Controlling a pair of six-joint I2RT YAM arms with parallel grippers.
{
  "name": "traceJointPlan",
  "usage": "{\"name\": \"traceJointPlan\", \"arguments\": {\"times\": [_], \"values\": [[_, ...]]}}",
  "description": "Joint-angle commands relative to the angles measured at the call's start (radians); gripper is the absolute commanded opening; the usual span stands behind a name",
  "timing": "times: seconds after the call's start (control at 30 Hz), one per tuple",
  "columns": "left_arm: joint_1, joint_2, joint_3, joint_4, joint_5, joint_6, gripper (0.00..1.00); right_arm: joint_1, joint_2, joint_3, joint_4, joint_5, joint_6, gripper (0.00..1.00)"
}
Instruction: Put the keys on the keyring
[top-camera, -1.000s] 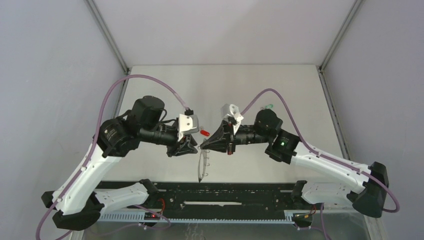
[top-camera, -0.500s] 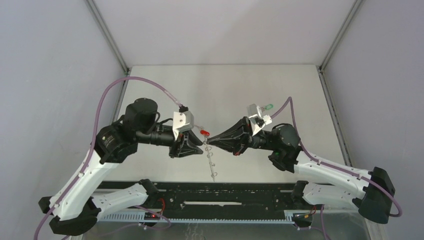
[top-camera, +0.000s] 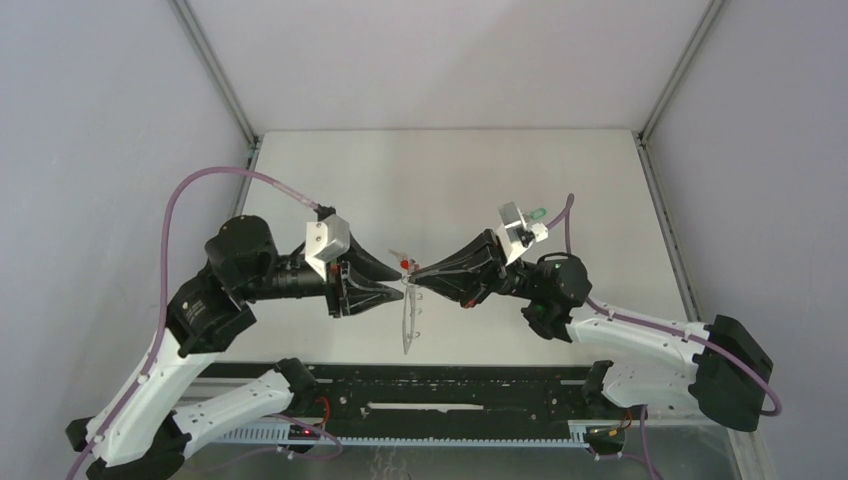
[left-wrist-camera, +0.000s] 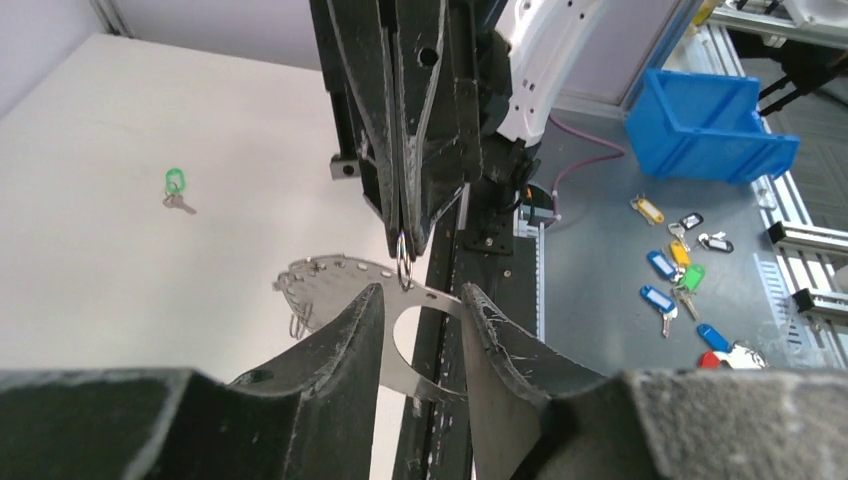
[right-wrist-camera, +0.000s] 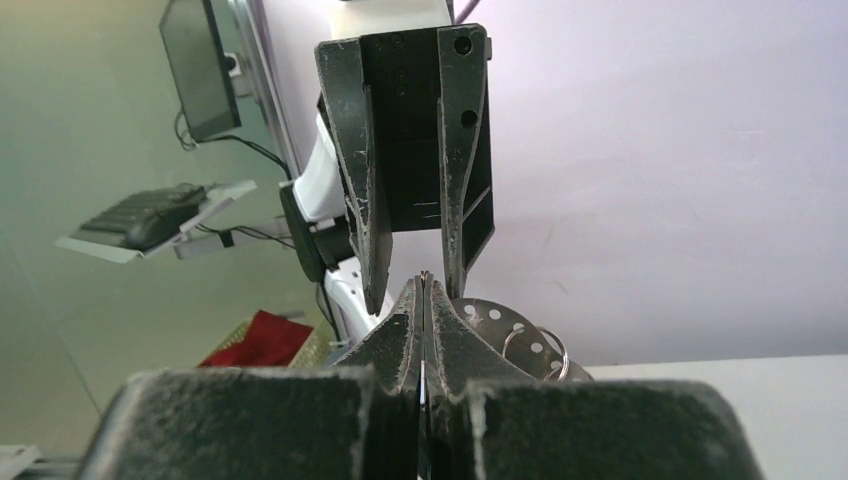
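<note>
The keyring (top-camera: 408, 325) is a curved silver strip with holes and small split rings. It hangs in the air from my right gripper (top-camera: 416, 282), which is shut on one of its small rings (left-wrist-camera: 403, 268). My left gripper (top-camera: 392, 291) faces it tip to tip, open, with its fingers (left-wrist-camera: 355, 325) just short of the strip (left-wrist-camera: 335, 268) and not pressing it. A red-headed key (top-camera: 405, 263) lies on the table just behind the two tips. The green-headed key (left-wrist-camera: 175, 185) lies apart at the back right (top-camera: 538, 213). In the right wrist view the pads (right-wrist-camera: 405, 320) are pressed together.
A black rail (top-camera: 440, 385) runs along the table's near edge under the hanging strip. Off the table stand a blue bin (left-wrist-camera: 710, 125) and several tagged keys (left-wrist-camera: 680, 280) on a grey floor. Grey walls close in the left, right and back.
The left arm has drawn back leftward and its jaws have widened. The right gripper moved slightly right with the keyring, which swung and now hangs below the tips.
</note>
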Motion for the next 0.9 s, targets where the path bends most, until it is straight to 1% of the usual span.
{"name": "traceJointPlan", "arguments": {"times": [0.0, 0.27, 0.87], "values": [[-0.001, 0.004, -0.012, 0.081, -0.019, -0.065, 0.39, -0.002, 0.037, 0.006, 0.228, 0.026, 0.116, 0.00], [-0.001, -0.006, -0.032, 0.057, -0.020, -0.025, 0.37, 0.012, 0.046, 0.006, 0.241, 0.036, 0.106, 0.00], [0.000, 0.002, -0.036, 0.102, 0.007, -0.062, 0.36, 0.053, 0.098, 0.024, 0.250, 0.038, 0.086, 0.00]]}}
